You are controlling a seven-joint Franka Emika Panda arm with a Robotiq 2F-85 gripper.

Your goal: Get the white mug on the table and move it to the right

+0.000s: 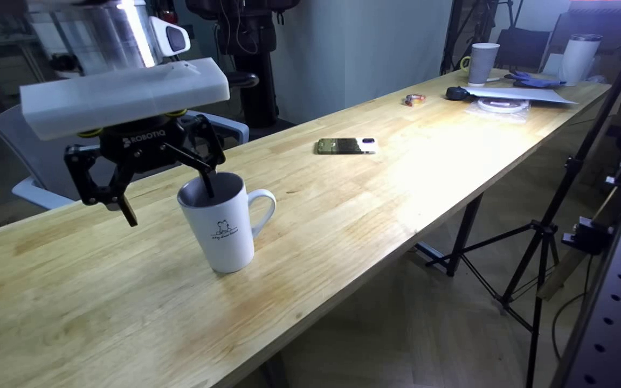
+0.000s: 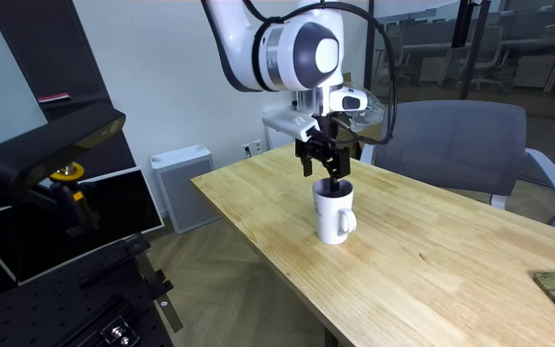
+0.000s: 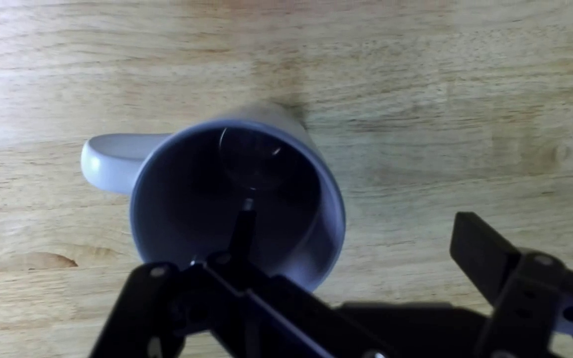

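Observation:
The white mug [image 1: 229, 237] stands upright on the light-wood table [image 1: 122, 318], with a small dark logo on its side; it also shows in an exterior view [image 2: 328, 217]. In the wrist view I look down into the mug [image 3: 276, 184], with its handle pointing to the left. My gripper [image 1: 171, 210] is open. One finger reaches down inside the mug's mouth. The other finger is outside, past the rim, with a gap to the wall. In the wrist view the gripper [image 3: 357, 221] has the mug's right wall between its fingers. Neither finger visibly presses on the wall.
A phone [image 1: 346, 146] lies on the table beyond the mug. Farther off are a small red packet [image 1: 414, 99], a grey cup [image 1: 483, 64], a white tumbler [image 1: 580, 59] and blue gloves [image 1: 534, 80]. Chairs [image 2: 453, 144] stand along the table's edge. A tripod [image 1: 545, 231] stands beside the table.

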